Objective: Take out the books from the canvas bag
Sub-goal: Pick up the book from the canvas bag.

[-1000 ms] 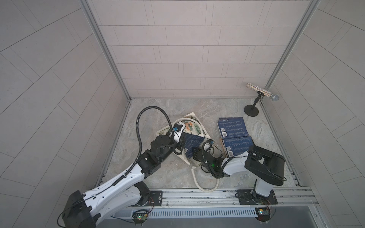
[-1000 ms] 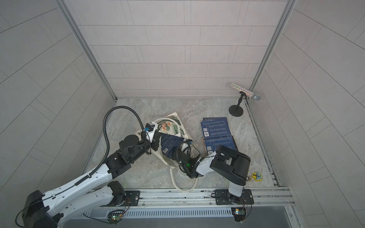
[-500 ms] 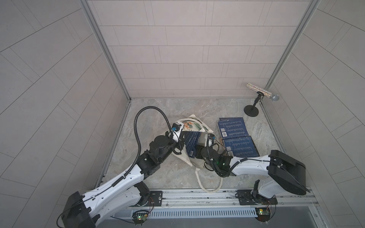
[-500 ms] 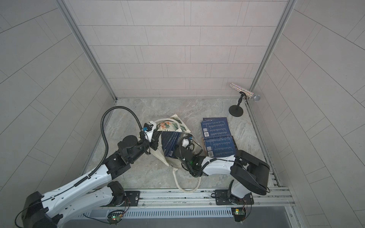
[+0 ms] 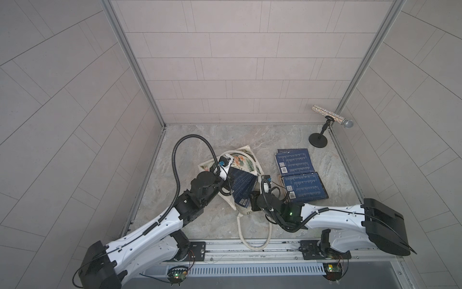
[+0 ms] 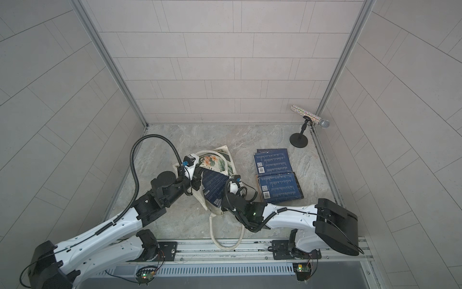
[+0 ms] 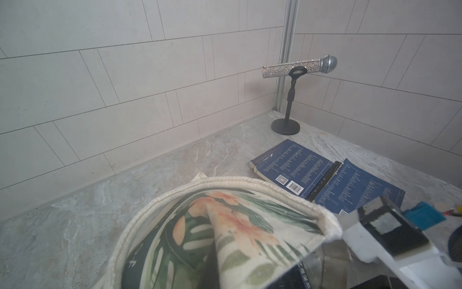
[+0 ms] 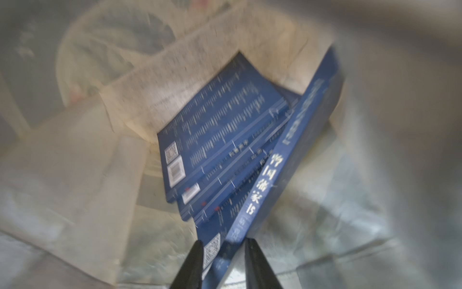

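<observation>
In both top views the canvas bag (image 5: 240, 161) was seen lying on the marbled table (image 5: 225, 140), with its mouth turned toward the robot's base rail. The mouth edge was lifted by the left gripper (image 5: 225, 181), which was clamped tight on the bag's cloth. Dark navy fanned books (image 5: 243, 186) were shown inside the bag's mouth, their near ends uncovered. The right gripper (image 5: 251, 200) was placed at the mouth, just beside those near ends. A rope handle (image 5: 255, 235) was trailed from the bag down to the rail. Two groups of laid-out books (image 5: 295, 162) were found flat on the table near the bag, on the right arm's side of it. A glittered microphone (image 5: 331, 116) on a stand was set beyond them, well apart from the bag.

In the left wrist view the bag's leaf-and-flower cloth (image 7: 225, 237) and its rope-edged rim were shown raised close to the lens. The laid-out books (image 7: 295, 167) were seen beyond the bag, and the microphone (image 7: 300, 67) farther off. The left gripper's own jaws were not shown there.

The right wrist view was blurred. The bag's pale inside (image 8: 75, 175) was shown all around the fanned books (image 8: 225, 125), which were stacked askew with white labels upward. The right gripper (image 8: 223, 244) was seen with its dark fingers (image 8: 195, 262) parted, and the corner of the thickest book was set between them. Whether that corner was actually pinched could not be told.
</observation>
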